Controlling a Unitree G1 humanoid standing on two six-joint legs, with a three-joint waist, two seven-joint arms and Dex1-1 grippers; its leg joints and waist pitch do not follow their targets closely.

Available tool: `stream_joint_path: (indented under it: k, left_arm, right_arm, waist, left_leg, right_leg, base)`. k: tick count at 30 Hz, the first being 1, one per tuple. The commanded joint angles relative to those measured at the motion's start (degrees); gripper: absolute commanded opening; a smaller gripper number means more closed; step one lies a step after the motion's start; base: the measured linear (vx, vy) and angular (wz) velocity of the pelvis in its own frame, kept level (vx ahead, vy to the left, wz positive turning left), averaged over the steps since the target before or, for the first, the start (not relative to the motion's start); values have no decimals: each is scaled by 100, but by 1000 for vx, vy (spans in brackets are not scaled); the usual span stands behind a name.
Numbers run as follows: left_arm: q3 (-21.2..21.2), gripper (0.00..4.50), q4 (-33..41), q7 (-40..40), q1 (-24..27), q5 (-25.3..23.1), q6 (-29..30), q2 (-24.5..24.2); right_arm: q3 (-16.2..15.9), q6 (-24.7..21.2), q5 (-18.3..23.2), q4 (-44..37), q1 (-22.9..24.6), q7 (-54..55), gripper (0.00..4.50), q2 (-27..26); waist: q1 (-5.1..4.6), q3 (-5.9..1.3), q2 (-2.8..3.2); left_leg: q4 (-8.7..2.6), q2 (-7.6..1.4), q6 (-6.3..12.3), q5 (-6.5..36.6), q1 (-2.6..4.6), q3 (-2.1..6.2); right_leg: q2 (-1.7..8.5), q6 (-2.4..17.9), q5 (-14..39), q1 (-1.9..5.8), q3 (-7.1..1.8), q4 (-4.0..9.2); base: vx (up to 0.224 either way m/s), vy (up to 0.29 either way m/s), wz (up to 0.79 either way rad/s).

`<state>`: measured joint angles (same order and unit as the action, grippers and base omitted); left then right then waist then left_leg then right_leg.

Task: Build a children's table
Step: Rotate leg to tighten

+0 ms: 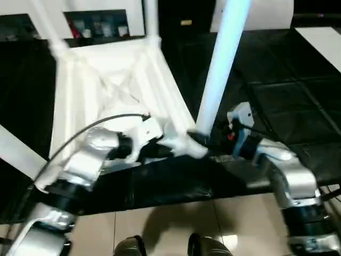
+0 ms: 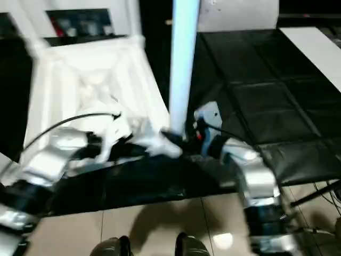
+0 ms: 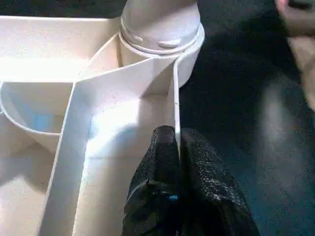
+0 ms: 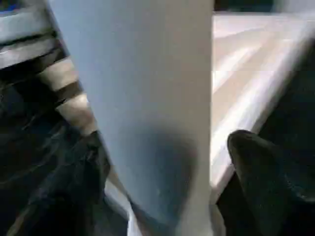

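The children's table lies upside down on a black mat, its ribbed top (image 1: 106, 80) facing up. A white leg (image 1: 221, 69) stands upright in the near right corner socket (image 3: 160, 29). More legs rise at the far corners (image 1: 151, 16) and at the left (image 1: 16, 149). My left gripper (image 3: 176, 135) is shut on the top's thin rim wall, just beside that socket. My right gripper (image 4: 162, 167) is open around the foot of the standing leg (image 4: 147, 98), one finger (image 4: 266, 172) clearly apart from it.
A white cabinet (image 1: 96, 24) with glass-fronted compartments stands behind the table. The black mat (image 1: 277, 90) stretches to the right, and a white panel (image 1: 325, 42) lies at its far right. Beige floor tiles (image 1: 176, 224) and my feet (image 1: 130, 246) are nearest.
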<state>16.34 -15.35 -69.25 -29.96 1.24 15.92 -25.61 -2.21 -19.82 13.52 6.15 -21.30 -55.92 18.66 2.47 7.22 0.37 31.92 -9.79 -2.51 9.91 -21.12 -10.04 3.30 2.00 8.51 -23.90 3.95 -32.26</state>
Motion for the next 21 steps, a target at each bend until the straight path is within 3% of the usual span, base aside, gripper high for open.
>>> stream_joint_path:
  k: [1, 5, 7, 9, 10, 14, 21]
  left_arm:
    - [318, 0, -12, -483, 72, 28, -135, -96]
    - [431, 0, -176, -939, -37, 41, -420, -322]
    - [449, 0, -246, -1023, -80, 39, -504, -353]
    - [457, 0, -268, -1052, -94, 36, -537, -364]
    - [505, 0, -318, -1181, -143, 42, -607, -406]
    - [524, 0, -335, -1242, -156, 30, -645, -425]
    - [539, 0, -446, -1329, -193, 40, -753, -442]
  right_arm:
    - [-155, 155, 134, 142, -90, -603, 392, 208]
    - [-450, 378, 263, 407, -245, -1613, 392, 486]
    - [-546, 505, 226, 524, -307, -1801, 365, 528]
    - [-578, 534, 220, 568, -329, -1861, 356, 537]
    - [-699, 623, 225, 757, -425, -2097, 347, 574]
    - [-778, 763, 147, 932, -502, -2232, 317, 590]
    - [-897, 886, 177, 1119, -584, -2598, 262, 687]
  waist:
    - [-3, -390, 14]
    - [37, -408, -11]
    - [62, -409, -11]
    - [88, -400, -12]
    - [98, -386, -51]
    - [107, -380, -44]
    - [133, -408, -42]
  left_leg:
    - [-312, -346, 540, 920, 87, 85]
    - [-278, -344, 663, 764, 57, 70]
    - [-266, -349, 682, 716, 59, 64]
    - [-265, -347, 651, 784, 62, 62]
    - [-272, -349, 600, 850, 61, 66]
    - [-282, -351, 483, 964, 72, 80]
    - [-259, -345, 613, 719, 55, 69]
  right_leg:
    - [501, 1346, 1243, 353, -323, 284]
    - [503, 1423, 1086, 361, -311, 249]
    - [500, 1433, 1058, 342, -318, 239]
    - [510, 1421, 1240, 336, -320, 257]
    - [512, 1375, 1439, 331, -322, 263]
    - [521, 1237, 1837, 320, -324, 293]
    - [505, 1356, 1387, 333, -315, 241]
  base:
    - [0, 0, 0]
    - [0, 0, 0]
    - [0, 0, 0]
    - [0, 0, 0]
    - [0, 0, 0]
    - [0, 0, 0]
    - [0, 0, 0]
